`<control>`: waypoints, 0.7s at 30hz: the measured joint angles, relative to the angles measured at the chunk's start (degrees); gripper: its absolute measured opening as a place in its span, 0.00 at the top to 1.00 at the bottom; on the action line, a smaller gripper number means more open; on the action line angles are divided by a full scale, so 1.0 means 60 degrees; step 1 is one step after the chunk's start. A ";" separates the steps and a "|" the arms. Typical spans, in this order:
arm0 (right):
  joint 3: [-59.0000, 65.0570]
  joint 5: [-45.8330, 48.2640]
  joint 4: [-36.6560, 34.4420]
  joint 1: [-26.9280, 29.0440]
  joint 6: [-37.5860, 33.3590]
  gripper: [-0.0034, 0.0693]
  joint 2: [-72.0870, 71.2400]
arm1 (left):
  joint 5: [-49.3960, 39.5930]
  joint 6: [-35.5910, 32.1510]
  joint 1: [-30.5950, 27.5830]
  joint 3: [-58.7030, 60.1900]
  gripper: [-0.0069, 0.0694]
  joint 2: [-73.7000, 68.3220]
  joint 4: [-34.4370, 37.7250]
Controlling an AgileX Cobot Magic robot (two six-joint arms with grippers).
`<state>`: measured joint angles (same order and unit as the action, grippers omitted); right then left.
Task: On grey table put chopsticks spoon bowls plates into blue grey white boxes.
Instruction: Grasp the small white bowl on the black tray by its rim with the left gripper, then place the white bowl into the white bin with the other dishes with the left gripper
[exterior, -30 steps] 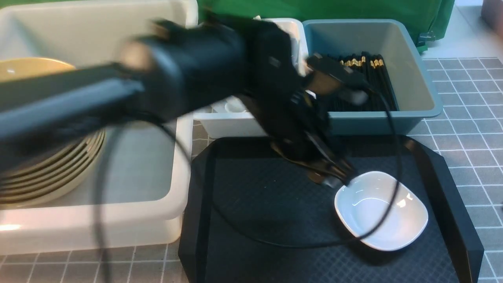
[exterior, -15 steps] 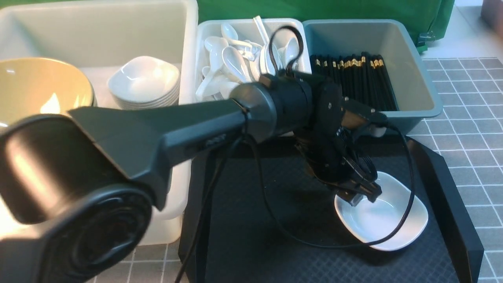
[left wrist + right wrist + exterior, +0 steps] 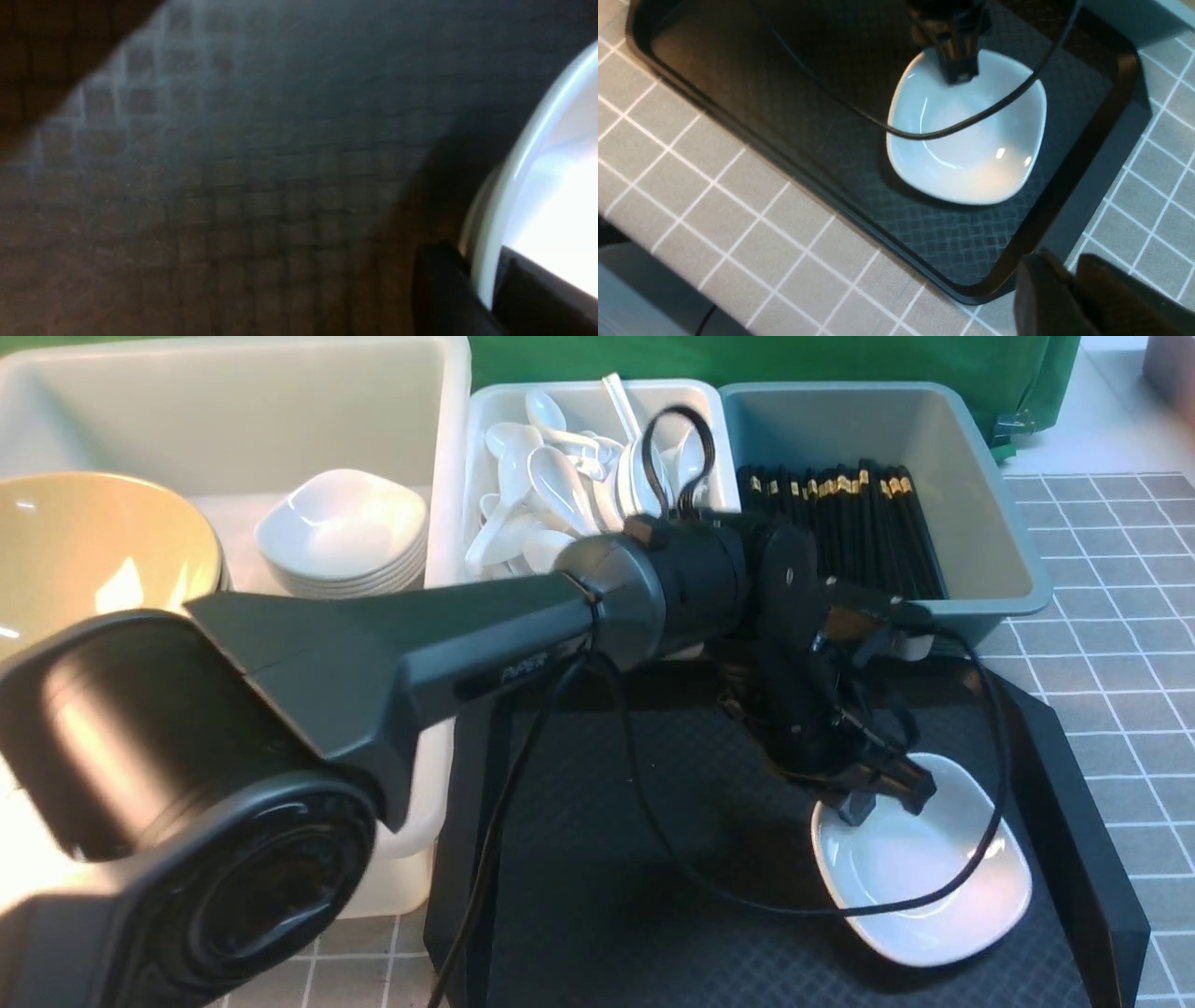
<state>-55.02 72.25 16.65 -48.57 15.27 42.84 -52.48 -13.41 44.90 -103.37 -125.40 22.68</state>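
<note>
Plate [image 3: 924, 887] on black tray [image 3: 597, 896], rim clamped in left claw [image 3: 882, 803], right claw [image 3: 1064, 268] unclear

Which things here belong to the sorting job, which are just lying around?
Job: plate gripped by the left hand; stacked plates and bowls in the large white box; spoons in the small white box; chopsticks in the blue box; grey table.
Just there: black tray, green cloth.

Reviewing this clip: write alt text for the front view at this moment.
The left end effector is shut on the rim of a small white plate in a black tray. Behind it, a large white box holds olive bowls and stacked white plates, a small pale box holds white spoons, and a teal-blue box holds black chopsticks.
</note>
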 joint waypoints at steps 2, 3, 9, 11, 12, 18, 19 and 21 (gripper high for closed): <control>0.0000 -0.0090 -0.0172 0.0000 -0.0223 0.85 0.0265 | -0.0511 -0.0176 -0.0127 -0.0217 0.91 0.0384 -0.0310; 0.0000 -0.0182 -0.0223 0.0000 -0.0330 0.88 0.0441 | -0.0677 -0.0218 -0.0233 -0.0291 0.91 0.0654 -0.0448; -0.0499 -0.0999 -0.0332 0.0000 -0.0816 0.91 0.1642 | -0.1472 -0.0455 -0.1290 -0.0436 0.91 0.2938 -0.1137; -0.0987 -0.1478 -0.0501 0.0000 -0.1232 0.91 0.2308 | -0.1776 -0.0464 -0.2007 -0.0448 0.91 0.3914 -0.1444; -0.1261 -0.1653 -0.0605 0.0000 -0.1412 0.91 0.2600 | -0.1889 -0.0464 -0.2401 -0.0448 0.91 0.4310 -0.1558; -0.2979 -0.2300 -0.1282 0.0000 -0.2630 0.91 0.4277 | -0.2112 -0.0413 -0.5204 -0.0465 0.91 0.5637 -0.1831; -0.3078 -0.2317 -0.1307 0.0000 -0.2665 0.91 0.4323 | -0.2125 -0.0411 -0.5296 -0.0465 0.91 0.5648 -0.1831; -0.3608 -0.2420 -0.1398 0.0000 -0.2999 0.91 0.4881 | -0.2135 -0.0389 -0.6370 -0.0465 0.91 0.5662 -0.1745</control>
<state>-76.66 57.73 8.26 -48.57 -2.73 72.12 -65.29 -15.74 6.68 -106.16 -91.42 12.21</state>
